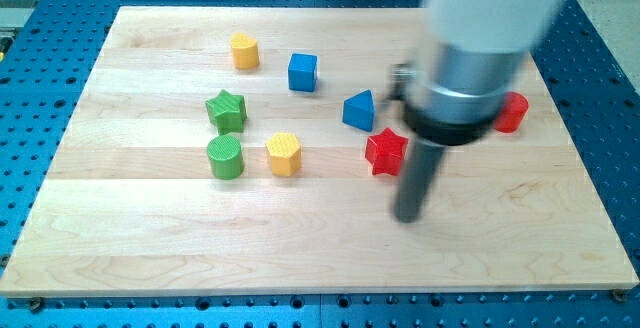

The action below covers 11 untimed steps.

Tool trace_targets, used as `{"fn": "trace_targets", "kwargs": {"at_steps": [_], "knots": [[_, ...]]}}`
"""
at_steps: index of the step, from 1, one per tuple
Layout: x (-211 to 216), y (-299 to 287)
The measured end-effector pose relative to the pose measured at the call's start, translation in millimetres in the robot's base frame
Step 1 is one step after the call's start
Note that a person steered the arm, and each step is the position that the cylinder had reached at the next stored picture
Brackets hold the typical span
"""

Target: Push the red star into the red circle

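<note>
The red star lies right of the board's middle. The red circle is a red cylinder to the star's right and slightly higher, partly hidden behind the arm's body. My tip rests on the board just below and slightly right of the red star, apart from it. The rod rises from the tip, just right of the star, to the grey arm body, which stands between the star and the circle.
A blue triangle sits just up-left of the star. A blue cube, a yellow heart, a green star, a green cylinder and a yellow hexagon lie to the left. The wooden board lies on a blue perforated table.
</note>
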<state>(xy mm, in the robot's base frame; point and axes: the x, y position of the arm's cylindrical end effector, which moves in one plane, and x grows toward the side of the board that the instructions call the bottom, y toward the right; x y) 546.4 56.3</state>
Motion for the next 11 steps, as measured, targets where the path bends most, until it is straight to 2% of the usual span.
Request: {"fn": "trace_targets", "kwargs": {"at_steps": [1,2,3,4,5,6,7,8,11], "knots": [[-28.3,-29.3],[-67.8,44.4],[-106.1,63.3],[-105.2,47.6],[-118.8,113.7],[-127.4,97.8],[-141.9,57.9],[-162.4,78.8],[-162.8,116.6]]}}
